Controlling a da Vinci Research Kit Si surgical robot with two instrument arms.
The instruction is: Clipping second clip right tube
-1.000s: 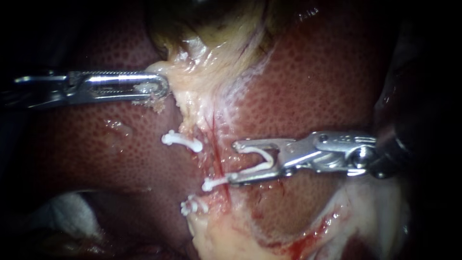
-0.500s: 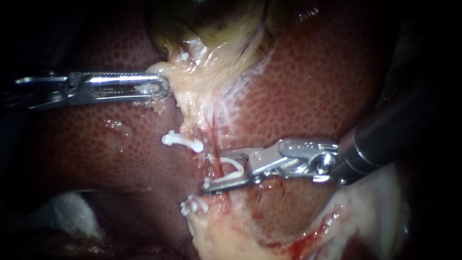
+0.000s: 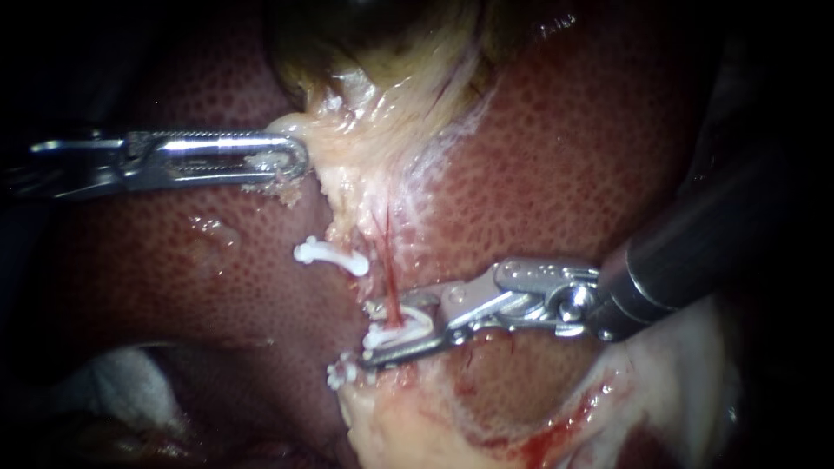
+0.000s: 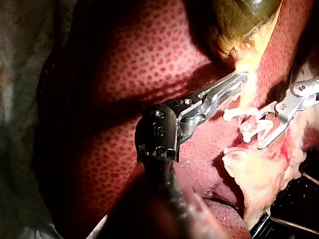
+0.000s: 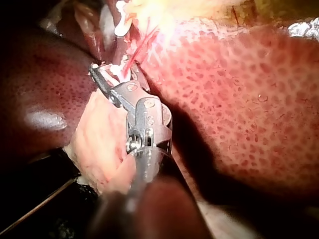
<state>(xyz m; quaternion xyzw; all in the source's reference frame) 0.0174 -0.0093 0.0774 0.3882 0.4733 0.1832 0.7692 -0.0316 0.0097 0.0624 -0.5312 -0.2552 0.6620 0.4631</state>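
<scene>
My right instrument [image 3: 382,334] holds a white clip [image 3: 398,331] between its jaws, and both straddle the thin red tube [image 3: 388,276] running down the pale tissue strip. The jaws stand partly open, with the clip still open around the tube. In the right wrist view the same jaws [image 5: 113,74] and clip [image 5: 116,69] sit at the red tube [image 5: 138,47]. My left instrument [image 3: 291,159] is shut on pale tissue [image 3: 334,143] below the gallbladder [image 3: 373,35], holding it to the left. The left wrist view shows this grip [image 4: 235,81].
A white clip [image 3: 328,254] sits left of the tube, and another clip [image 3: 347,372] lies lower at the fatty stump [image 3: 408,426]. Red stippled liver [image 3: 565,148] surrounds the strip. White gauze [image 3: 122,382] lies lower left. The right shaft [image 3: 686,252] crosses the liver.
My right instrument has moved left with the clip, from beside the tube to around it, and its jaws have narrowed on the clip. The left instrument has held still.
</scene>
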